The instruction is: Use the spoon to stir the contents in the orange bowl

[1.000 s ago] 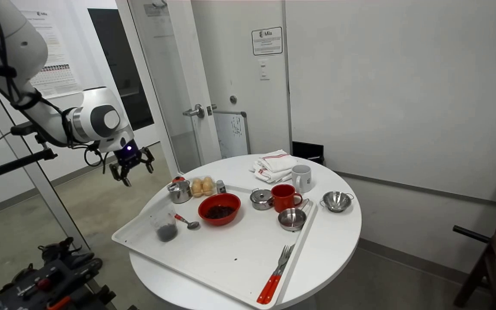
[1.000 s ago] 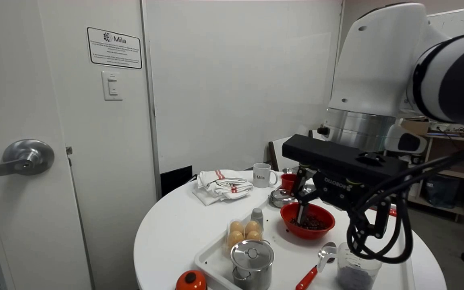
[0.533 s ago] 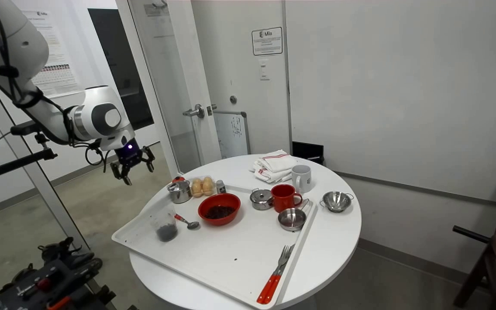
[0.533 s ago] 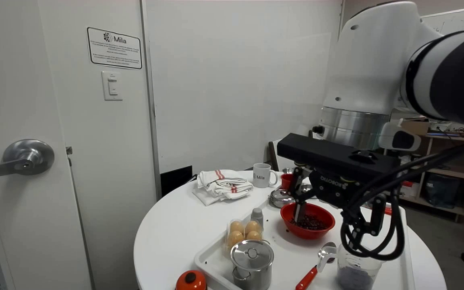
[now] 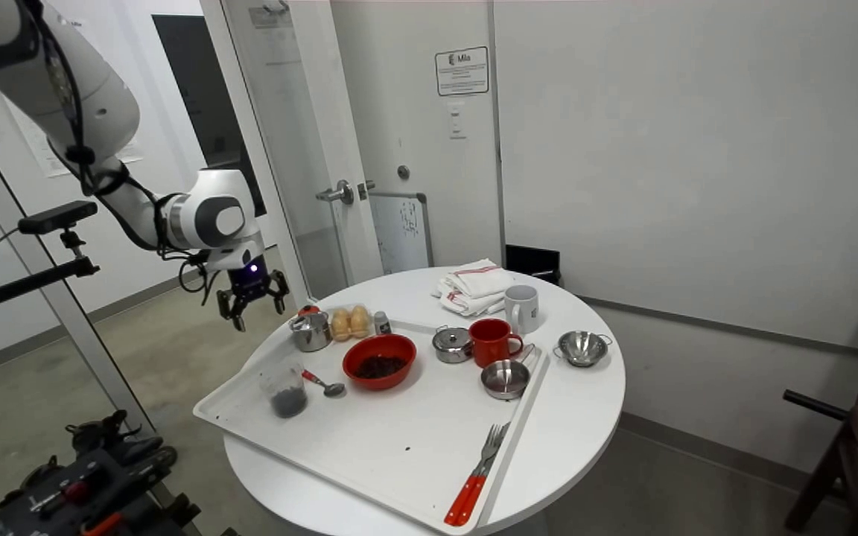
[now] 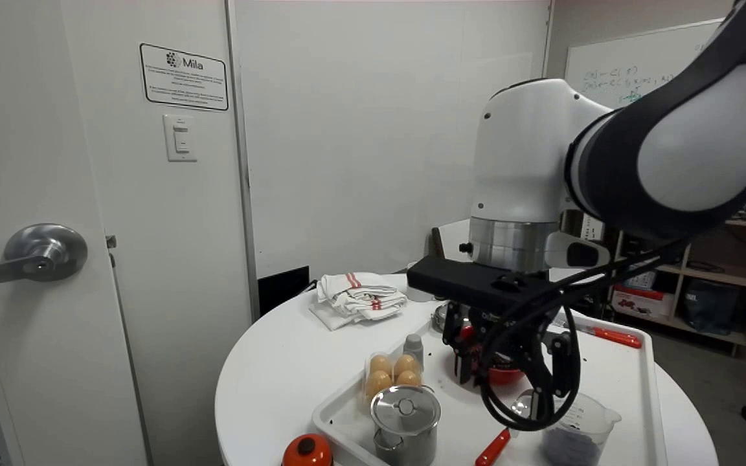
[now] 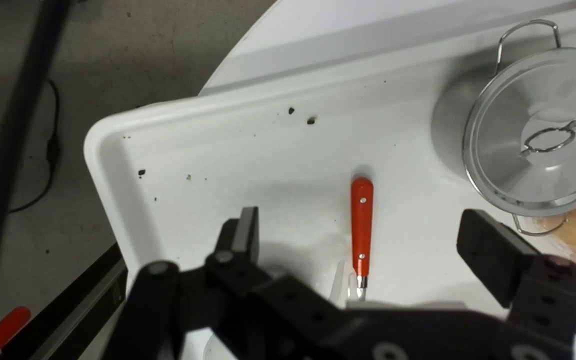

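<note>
I have the gripper [image 7: 363, 235] spread wide and empty, presumably to straddle the spoon [image 7: 362, 225], which lies left of the orange bowl [image 5: 379, 346] in an exterior view.

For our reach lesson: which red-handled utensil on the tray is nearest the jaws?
The spoon, beside the measuring cup; the fork and its neighbour lie together, farther off.

downward wrist view, all views sharing tray [image 5: 377, 432]
</note>
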### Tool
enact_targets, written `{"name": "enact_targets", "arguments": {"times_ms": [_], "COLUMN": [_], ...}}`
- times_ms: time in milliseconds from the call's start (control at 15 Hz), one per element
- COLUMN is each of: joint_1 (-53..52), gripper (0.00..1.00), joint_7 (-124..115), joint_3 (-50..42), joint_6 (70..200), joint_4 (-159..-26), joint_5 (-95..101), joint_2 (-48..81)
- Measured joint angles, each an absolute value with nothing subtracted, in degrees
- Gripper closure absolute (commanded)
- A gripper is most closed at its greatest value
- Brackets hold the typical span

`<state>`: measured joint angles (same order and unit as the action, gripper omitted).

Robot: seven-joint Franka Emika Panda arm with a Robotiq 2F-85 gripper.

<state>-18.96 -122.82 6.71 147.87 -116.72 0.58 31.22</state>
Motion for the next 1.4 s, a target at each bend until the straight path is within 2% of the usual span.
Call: {"name": "enact_targets", "arguments": {"times_ms": [667, 1067, 1133, 1200, 1267, 1400], "joint_1": [-16.73, -17.64, -17.75, -17.83, -17.91, -17.97], "gripper": [0.0, 0.01, 0.04, 0.26, 0.27, 0.41], "joint_7": [-117.41, -117.26, -117.26, -117.26, -117.26, -117.26], "joint_3": [6.59, 5.98, 5.88, 5.73, 5.52, 5.1], "joint_6": [147.5, 156.2, 157.49, 158.63, 159.6, 160.98], "joint_4": [-112.84, -112.19, -112.16, -112.12, -112.04, -111.71], "joint_5": [-5.2, -5.37, -5.4, -5.43, -5.5, -5.68], "joint_2": [41.95, 46.36, 46.83, 47.19, 47.54, 48.21]}}
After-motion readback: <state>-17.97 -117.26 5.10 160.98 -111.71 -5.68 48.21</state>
